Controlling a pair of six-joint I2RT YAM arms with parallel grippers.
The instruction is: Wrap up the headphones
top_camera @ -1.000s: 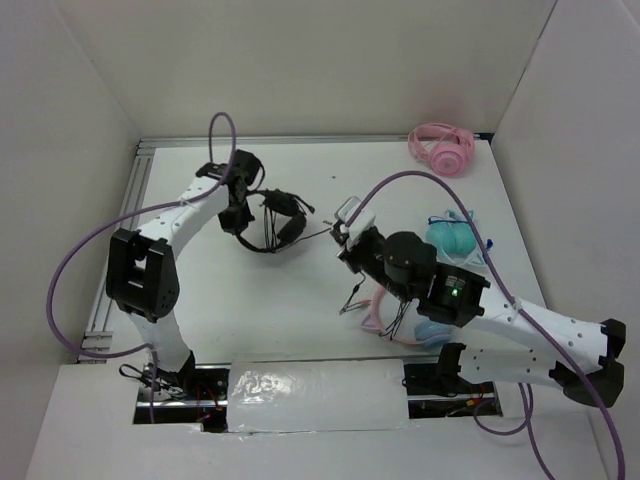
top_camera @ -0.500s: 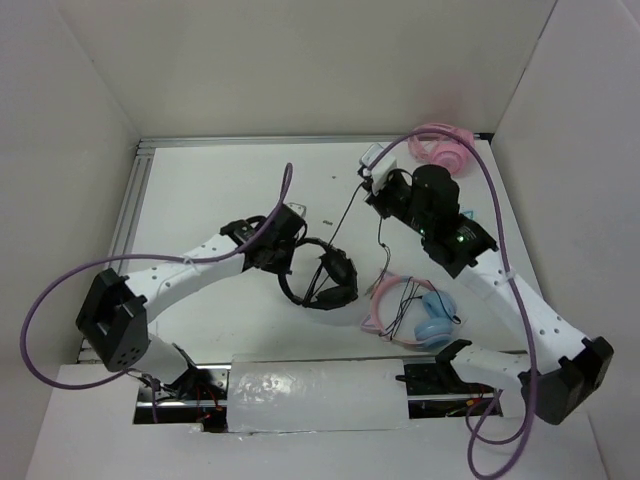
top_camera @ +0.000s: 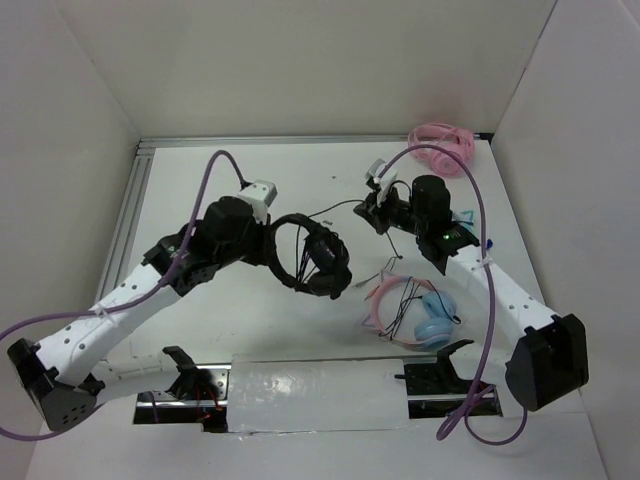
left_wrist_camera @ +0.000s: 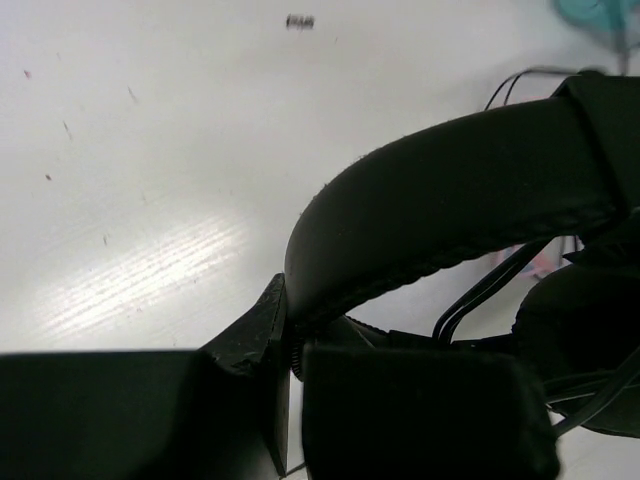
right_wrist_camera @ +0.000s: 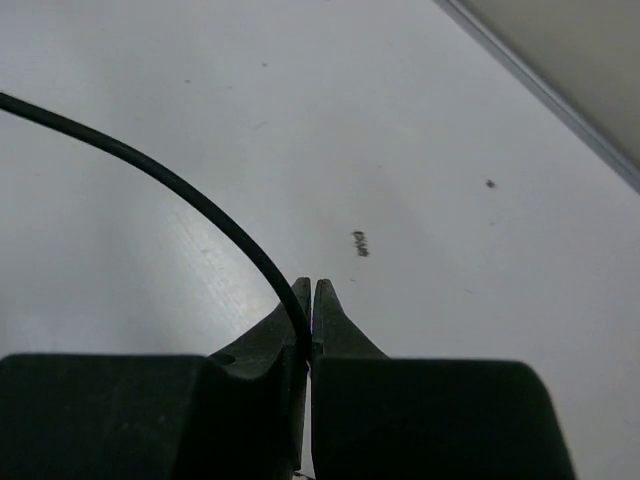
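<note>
Both arms hold the black over-ear headphones near the table's middle.
The left gripper is clamped on the matte, padded arch of the headband, with the round earcups beyond it over the white, faintly grained table. The right gripper pinches the thin black cable, its fingers closed. Pink-and-blue cat-ear headphones lie near; pink headphones sit in the far right corner, well apart.
</note>
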